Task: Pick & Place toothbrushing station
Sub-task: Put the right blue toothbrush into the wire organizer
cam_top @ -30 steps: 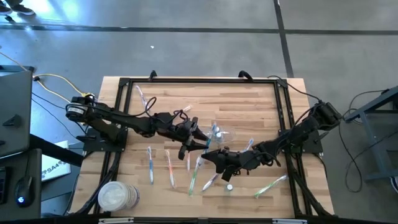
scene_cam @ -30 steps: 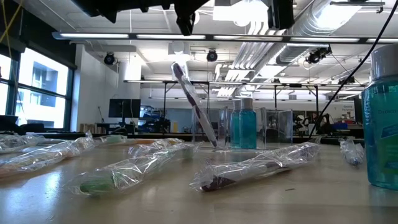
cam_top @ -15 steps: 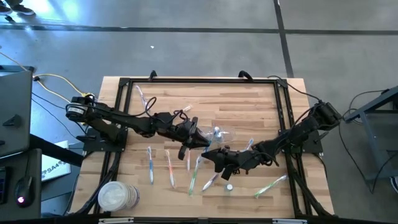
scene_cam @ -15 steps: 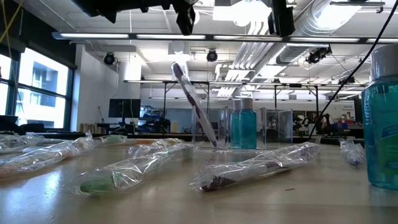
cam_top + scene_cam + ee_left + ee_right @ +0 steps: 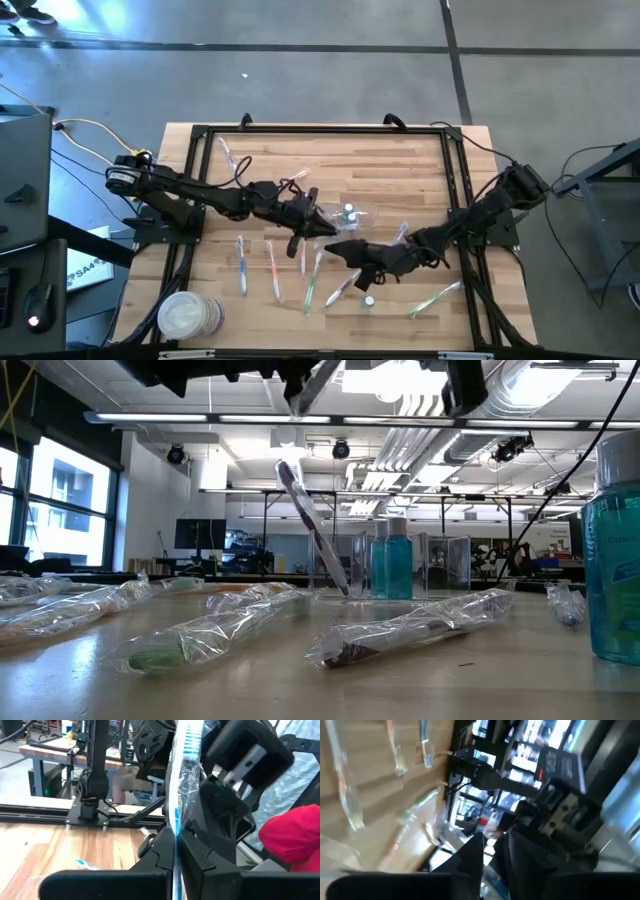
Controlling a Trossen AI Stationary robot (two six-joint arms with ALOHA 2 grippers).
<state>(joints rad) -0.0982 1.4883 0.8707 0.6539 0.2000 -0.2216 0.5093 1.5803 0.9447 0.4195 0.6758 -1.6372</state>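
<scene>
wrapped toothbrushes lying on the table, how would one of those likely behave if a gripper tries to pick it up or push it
A wrapped toothbrush looks slim and probably light, so a push would likely slide it across the table. Its loose, crinkled clear wrap may crumple or slip between fingers before the stiff handle is caught. The wrapped blue toothbrush stays straight in the shut left gripper, suggesting rigidity.

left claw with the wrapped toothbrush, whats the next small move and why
Probably hold it still while the right claw turns and comes back to grip it again. The left claw is shut on the wrapped blue toothbrush, held above the table, while the right claw beside it looks to be letting go, so it seems to be changing its grip.
</scene>
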